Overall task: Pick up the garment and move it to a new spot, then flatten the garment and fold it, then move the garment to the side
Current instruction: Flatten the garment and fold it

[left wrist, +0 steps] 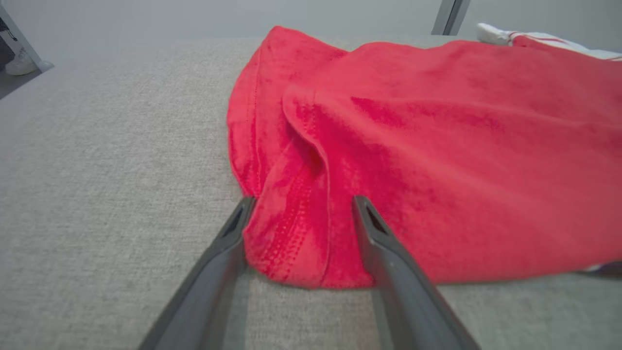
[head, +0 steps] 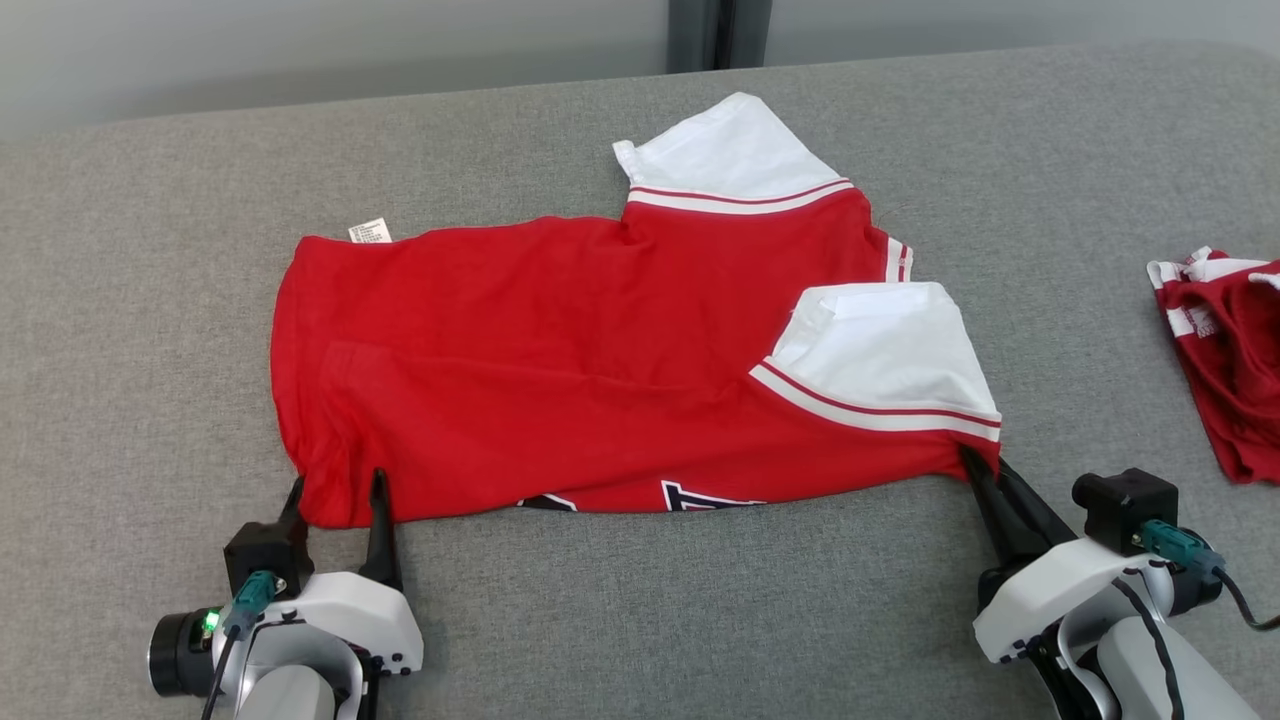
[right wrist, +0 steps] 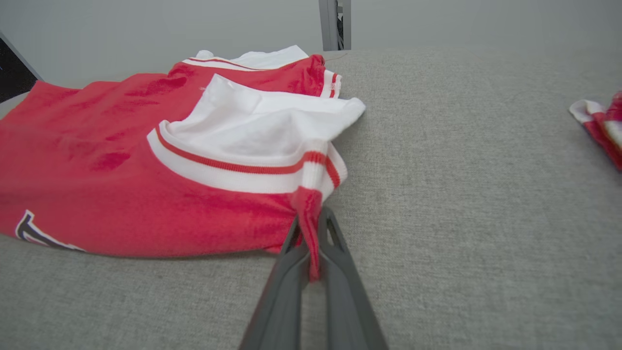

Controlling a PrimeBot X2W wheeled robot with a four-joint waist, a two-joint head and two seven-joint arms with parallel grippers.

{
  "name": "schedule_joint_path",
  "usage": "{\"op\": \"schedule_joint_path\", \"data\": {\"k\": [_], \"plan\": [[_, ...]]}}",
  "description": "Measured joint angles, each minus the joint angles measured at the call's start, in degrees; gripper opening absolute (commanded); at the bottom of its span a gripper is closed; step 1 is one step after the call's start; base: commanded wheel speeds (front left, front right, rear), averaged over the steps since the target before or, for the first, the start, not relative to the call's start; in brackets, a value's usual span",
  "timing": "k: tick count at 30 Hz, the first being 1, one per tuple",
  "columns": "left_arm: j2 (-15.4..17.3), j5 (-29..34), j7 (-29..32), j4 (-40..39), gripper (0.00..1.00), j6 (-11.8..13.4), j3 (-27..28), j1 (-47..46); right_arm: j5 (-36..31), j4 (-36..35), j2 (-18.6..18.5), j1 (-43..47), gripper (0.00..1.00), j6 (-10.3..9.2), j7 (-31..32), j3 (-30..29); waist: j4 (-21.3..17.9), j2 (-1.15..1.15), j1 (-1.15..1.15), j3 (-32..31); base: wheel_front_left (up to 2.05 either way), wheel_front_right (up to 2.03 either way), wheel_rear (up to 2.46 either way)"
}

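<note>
Right gripper (right wrist: 311, 219): my jaws are together, clamped on a red pinch of the jersey (head: 560, 360) at the near corner of its sleeve end, just below the striped band of the near white sleeve (head: 885, 345). The pinched cloth runs down between my two fingers and is drawn to a point.

Left gripper (left wrist: 303, 200): my jaws stand wide apart, straddling the near corner of the jersey's hem end. The stitched hem lies between the fingers, each finger just beside the cloth; nothing is clamped. A raised ridge of fabric runs back from this corner into the body of the jersey.

Jersey: it lies spread on the grey padded surface (head: 150, 330), mostly flat, with shallow creases across the red body.
- Dark lettering (head: 700, 495) peeks out along its near edge, between my two grippers.
- The far white sleeve (head: 720, 150) juts out from its far edge.
- A small white label (head: 371, 231) sticks out at the far corner of its hem end.

A second red-and-white garment (head: 1235, 370) lies bunched, well apart from the jersey, beyond its sleeve end
</note>
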Motion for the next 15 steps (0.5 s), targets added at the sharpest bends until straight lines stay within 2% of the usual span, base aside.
{"op": "schedule_joint_path", "data": {"k": [7,8,9,10,11,15], "plan": [[0.0,-0.5,0.0,1.0,1.0,1.1,0.2,0.1,-0.3,0.3,0.4,0.0,0.0,0.0,0.0,-0.1,-0.2,0.0,0.0,-0.2,0.0,0.0,0.0],[0.0,-0.6,0.0,1.1,0.82,1.1,0.4,0.1,-0.3,0.3,0.4,0.0,0.0,0.0,0.0,-0.1,-0.2,0.0,0.0,-0.2,0.0,0.0,0.0],[0.0,-0.7,0.0,1.1,0.53,1.1,0.6,0.1,-0.3,0.3,0.4,0.0,0.0,0.0,0.0,-0.2,-0.2,0.0,0.0,-0.3,0.0,0.0,0.0],[0.0,-0.7,0.0,1.2,0.31,1.1,0.8,0.1,-0.3,0.3,0.5,0.0,0.0,0.0,0.0,-0.2,-0.2,0.0,0.0,-0.4,0.0,0.0,0.0],[0.0,-1.0,0.0,1.3,0.0,1.1,1.1,0.2,-0.3,0.4,0.5,0.0,0.0,0.0,0.0,-0.3,-0.2,0.0,0.0,-0.5,0.0,0.0,0.0],[0.0,-2.2,0.0,1.1,0.0,1.1,2.1,0.5,-0.4,0.3,0.5,0.0,0.0,0.0,0.0,-0.7,-0.1,0.0,0.0,-0.9,0.0,0.0,0.0]]}}
